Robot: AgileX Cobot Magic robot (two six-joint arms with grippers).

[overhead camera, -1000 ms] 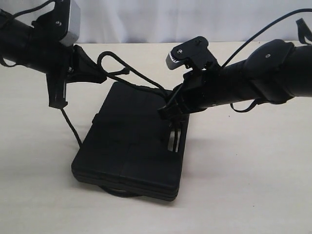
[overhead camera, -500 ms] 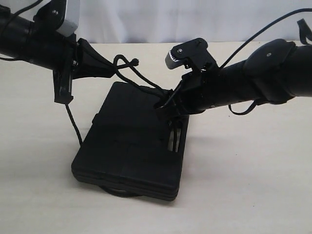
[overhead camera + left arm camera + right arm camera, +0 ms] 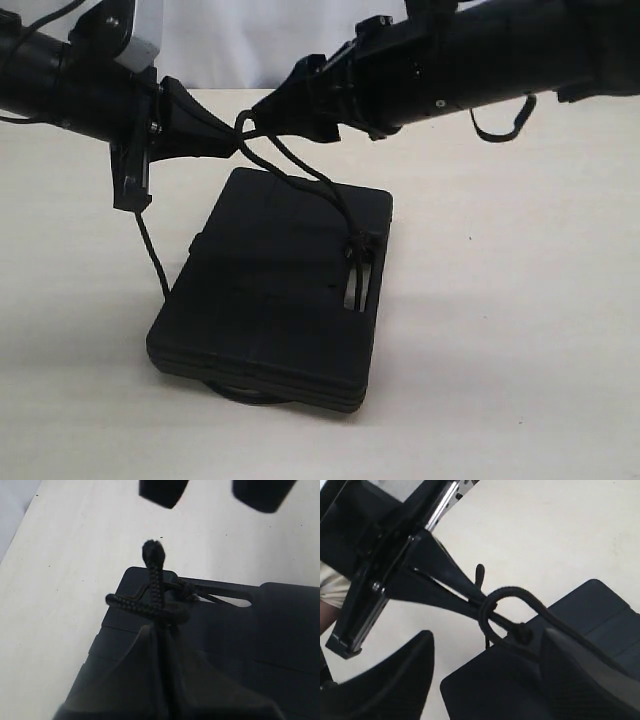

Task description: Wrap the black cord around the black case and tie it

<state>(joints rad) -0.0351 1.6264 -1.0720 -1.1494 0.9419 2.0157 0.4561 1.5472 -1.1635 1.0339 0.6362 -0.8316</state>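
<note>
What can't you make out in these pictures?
- Exterior view: the thin black braided cord's path past the flat black plastic case's left edge; the case hides it.
- Exterior view: whether the right tool touches the cord; black overlaps black.
- Left wrist view: the right tool's fingers, cut off by the top edge.

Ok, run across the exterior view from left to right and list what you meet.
Left claw, shut on the black cord → right claw, open → handle slot of the black case.
</note>
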